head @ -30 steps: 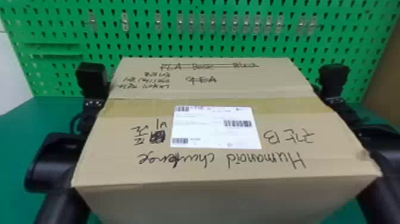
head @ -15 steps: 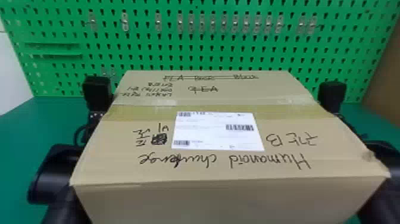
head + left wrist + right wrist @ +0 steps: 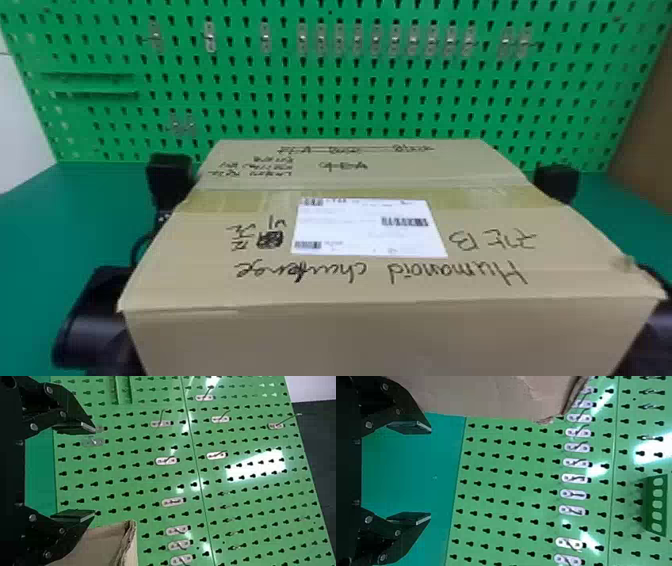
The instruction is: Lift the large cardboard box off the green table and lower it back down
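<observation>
The taped cardboard box (image 3: 370, 280) had sunk, with the arms (image 3: 97, 325) flanking it. The left gripper (image 3: 94, 470) and right gripper (image 3: 430, 472) gaped wide, empty. Bulky, probably stiff-walled, the box seemed best squeezed evenly by both sides.

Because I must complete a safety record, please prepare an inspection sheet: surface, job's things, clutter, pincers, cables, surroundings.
Surface: green table, visible on both sides of the box.
Job's things: large cardboard box between the arms, taped shut, label on top; whether it touches the table cannot be told.
Clutter: nothing seen.
Pincers: left pincer and right pincer both open, fingers apart.
Cables: a dark cable beside the box, on the left arm's side.
Surroundings: green pegboard with metal hooks behind the box.
</observation>
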{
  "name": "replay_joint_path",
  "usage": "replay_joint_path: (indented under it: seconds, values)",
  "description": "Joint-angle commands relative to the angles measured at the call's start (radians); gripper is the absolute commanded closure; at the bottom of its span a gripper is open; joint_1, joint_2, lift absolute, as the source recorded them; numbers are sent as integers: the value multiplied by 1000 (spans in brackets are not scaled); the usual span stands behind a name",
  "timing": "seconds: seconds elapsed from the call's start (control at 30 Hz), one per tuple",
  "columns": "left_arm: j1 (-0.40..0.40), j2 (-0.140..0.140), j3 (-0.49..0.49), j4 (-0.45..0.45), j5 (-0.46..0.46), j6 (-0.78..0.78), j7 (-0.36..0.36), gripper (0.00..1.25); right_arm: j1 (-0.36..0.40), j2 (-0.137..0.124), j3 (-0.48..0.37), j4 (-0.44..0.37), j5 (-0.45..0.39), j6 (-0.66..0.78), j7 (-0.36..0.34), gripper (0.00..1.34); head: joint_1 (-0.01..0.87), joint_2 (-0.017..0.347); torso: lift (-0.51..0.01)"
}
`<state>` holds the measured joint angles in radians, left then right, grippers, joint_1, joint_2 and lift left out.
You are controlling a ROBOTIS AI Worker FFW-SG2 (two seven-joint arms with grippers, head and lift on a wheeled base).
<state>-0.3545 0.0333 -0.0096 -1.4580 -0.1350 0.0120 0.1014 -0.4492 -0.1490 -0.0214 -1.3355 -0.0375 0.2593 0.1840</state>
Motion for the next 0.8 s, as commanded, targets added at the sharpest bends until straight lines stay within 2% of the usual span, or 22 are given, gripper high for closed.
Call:
replay_joint_path:
  seconds: [0.0, 0.57, 0.77]
  values:
    - [19, -1, -1, 4, 3, 0, 0, 493, 24, 0, -2, 2, 1, 0, 0, 483, 508, 51, -211]
    - [40, -1, -1, 4, 9, 0, 0, 493, 46, -1, -18, 2, -2, -3, 0, 483, 508, 51, -211]
    - [42, 0, 13, 4, 6, 0, 0, 493, 47, -12, -31, 2, 1, -3, 0, 483, 508, 51, -211]
